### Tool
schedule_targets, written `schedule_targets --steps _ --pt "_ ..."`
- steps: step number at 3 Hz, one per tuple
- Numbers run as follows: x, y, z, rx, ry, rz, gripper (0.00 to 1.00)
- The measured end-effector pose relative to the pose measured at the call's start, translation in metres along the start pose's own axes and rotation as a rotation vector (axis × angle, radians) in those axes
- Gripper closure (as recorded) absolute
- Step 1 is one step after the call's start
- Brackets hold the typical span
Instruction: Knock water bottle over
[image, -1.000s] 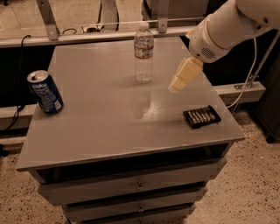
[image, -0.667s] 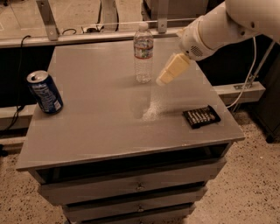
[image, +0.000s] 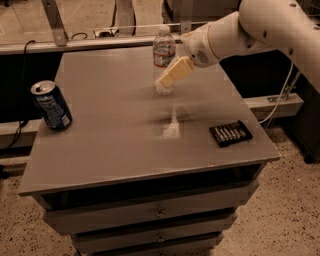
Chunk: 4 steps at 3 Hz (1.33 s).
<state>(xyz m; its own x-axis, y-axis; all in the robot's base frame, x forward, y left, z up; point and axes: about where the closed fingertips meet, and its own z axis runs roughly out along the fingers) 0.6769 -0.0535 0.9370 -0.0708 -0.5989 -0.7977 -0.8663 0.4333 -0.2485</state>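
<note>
The bottle (image: 163, 52) stands upright in the upper middle of the frame, long axis vertical and cap on top, well short of the far edge of the desk (image: 115, 135). The claw (image: 165, 80) comes in from the right on the white arm (image: 250, 30), slanting down and to the left. Its cream tip lies across the lower part of the bottle in this view. It looks to be touching the bottle or just short of it, but I cannot tell which, since depth is hard to read here. Whether the claw is spread or pressed together I cannot tell either. It grips nothing that shows.

From the claw the bottle lies to the left and slightly farther up the frame, so a sideways sweep to the left would meet it low on its body. A low push may slide it rather than tip it, and a contact higher up would probably topple it more readily.

The desk is widest to the left and lower left of the bottle. The can (image: 51, 106) stands well apart at the left edge and the black case (image: 230, 133) lies well apart at the lower right. The far edge well behind the bottle is the risk: a push up the frame could send it off the desk.
</note>
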Motion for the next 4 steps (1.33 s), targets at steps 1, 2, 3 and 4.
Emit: schedule_targets --steps 1,2,3,4 --pt "-0.014 -0.003 0.019 -0.015 -0.095 0.023 0.0" --pt "-0.027 -0.014 0.029 0.005 -0.191 0.035 0.25" --pt "-0.027 -0.022 0.026 0.025 -0.226 0.041 0.47" --pt "-0.038 -0.027 0.012 0.033 -0.195 0.003 0.71"
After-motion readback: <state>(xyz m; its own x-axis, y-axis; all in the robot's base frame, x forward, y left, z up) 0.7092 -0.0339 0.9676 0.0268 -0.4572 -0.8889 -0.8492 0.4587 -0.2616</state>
